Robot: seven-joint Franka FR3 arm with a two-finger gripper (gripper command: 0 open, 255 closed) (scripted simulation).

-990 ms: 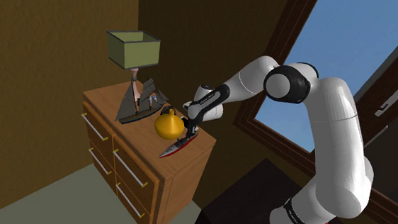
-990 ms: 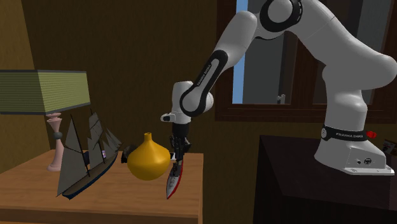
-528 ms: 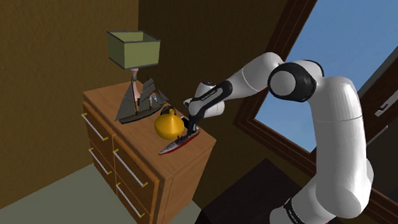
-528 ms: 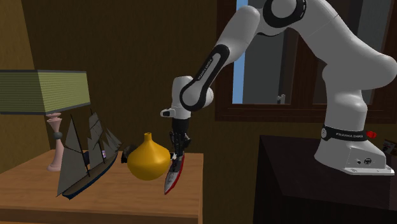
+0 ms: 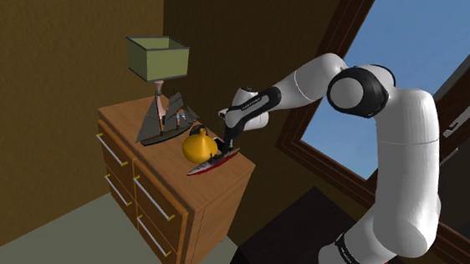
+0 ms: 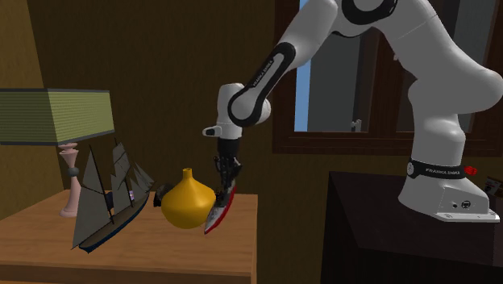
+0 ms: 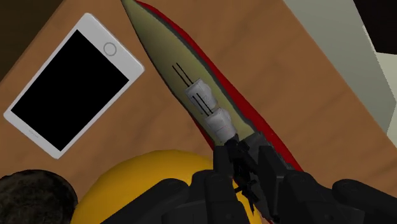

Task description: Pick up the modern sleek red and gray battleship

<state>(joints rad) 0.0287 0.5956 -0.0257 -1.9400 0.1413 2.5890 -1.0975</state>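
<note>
We start at the pincer (image 7: 245, 159), which is clenched on the dark superstructure of the red and gray battleship (image 7: 184, 76), its black fingers closing just behind the two white funnels. The ship hangs at an angle. In the second exterior view the stern rides high, and the battleship (image 6: 218, 211) points bow-down just beside the yellow vase (image 6: 187, 200), on the side toward the robot's stand. We cannot tell whether the bow has cleared the dresser (image 6: 161, 250).

The vase (image 7: 146, 184) bulges close against the fingers, so we judge that the superstructure was chosen because the hull lies close along the vase's belly. A straight upward lift looks safest for the same reason.

Beyond the vase, past the ship's bow, a white phone (image 7: 73, 92) lies flat on the wood. Farther from the vase on its other side stands a dark model sailing ship (image 5: 167, 121), and behind that a lamp (image 5: 159, 60) with an olive shade, both well apart from the grasp.
</note>
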